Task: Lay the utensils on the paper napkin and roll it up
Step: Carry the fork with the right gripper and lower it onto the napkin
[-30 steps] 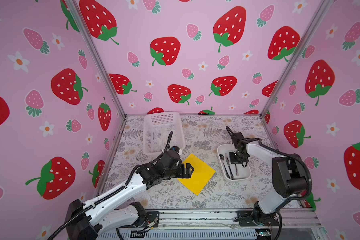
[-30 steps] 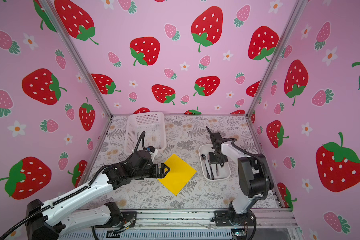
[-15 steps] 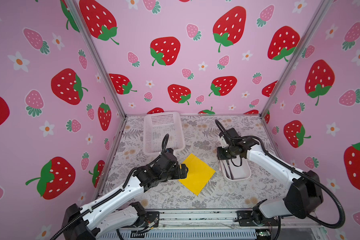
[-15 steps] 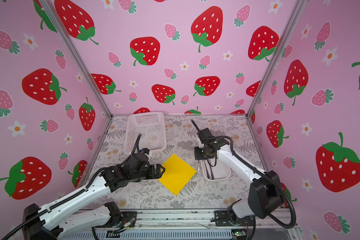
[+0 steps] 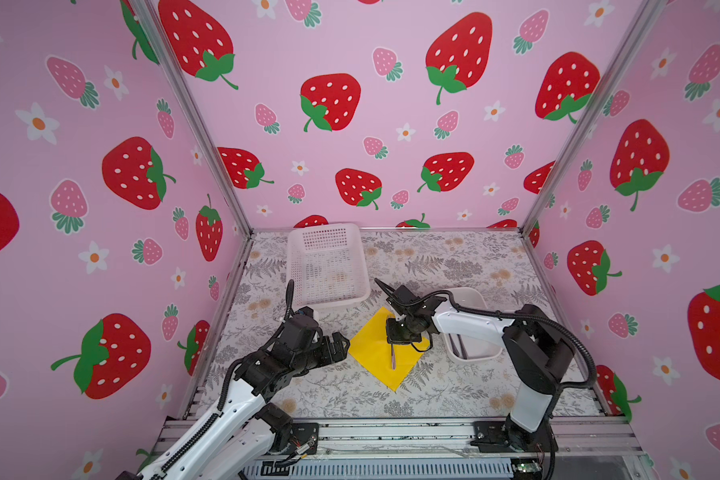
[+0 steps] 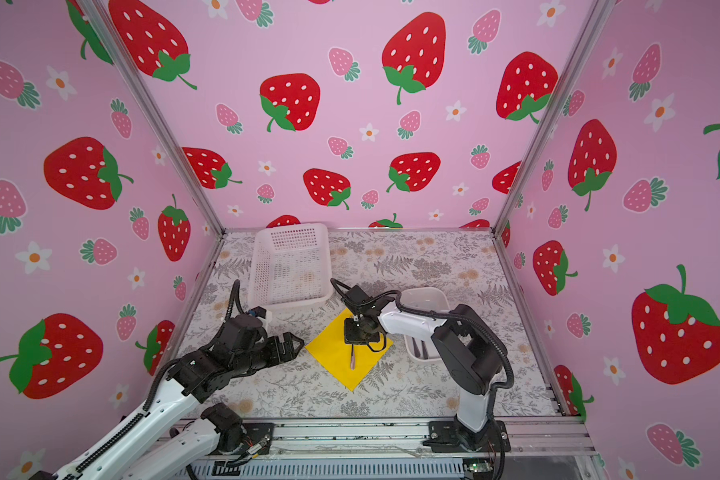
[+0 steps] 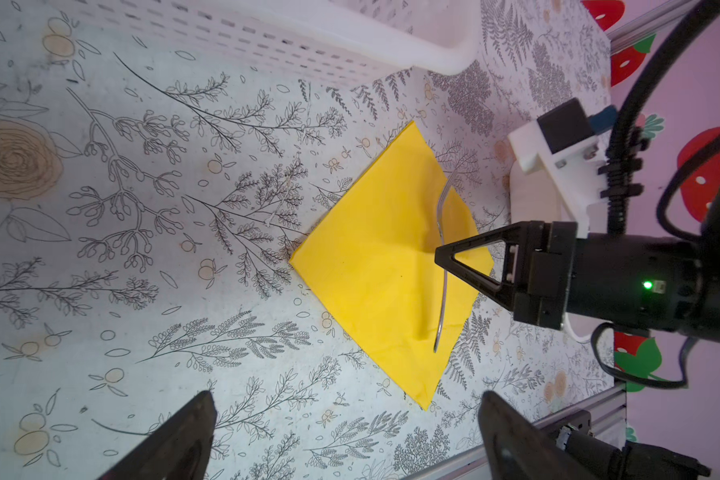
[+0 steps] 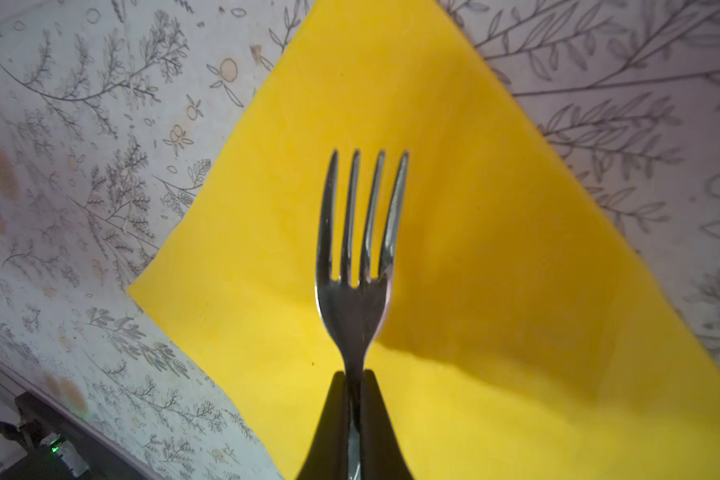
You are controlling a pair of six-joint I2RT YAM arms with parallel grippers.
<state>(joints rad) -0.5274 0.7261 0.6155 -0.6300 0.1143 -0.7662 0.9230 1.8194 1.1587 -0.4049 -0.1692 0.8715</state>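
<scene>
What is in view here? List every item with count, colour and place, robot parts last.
paper napkin: one, yellow, flat at mid-table, one corner toward the front.
fork: one, silver, over the napkin, gripped at its neck.
other utensils: two dark slim pieces seen, in the tray, partly hidden.
tray: one, white, right of the napkin.
basket: one, white mesh, back left.
table cover: one, grey floral print, under everything.
walls: three, pink with strawberries, around the table.
left gripper: one, black, left of the napkin, jaws open, holding nothing.
right gripper: one, black, above the napkin, jaws shut on the fork.
</scene>
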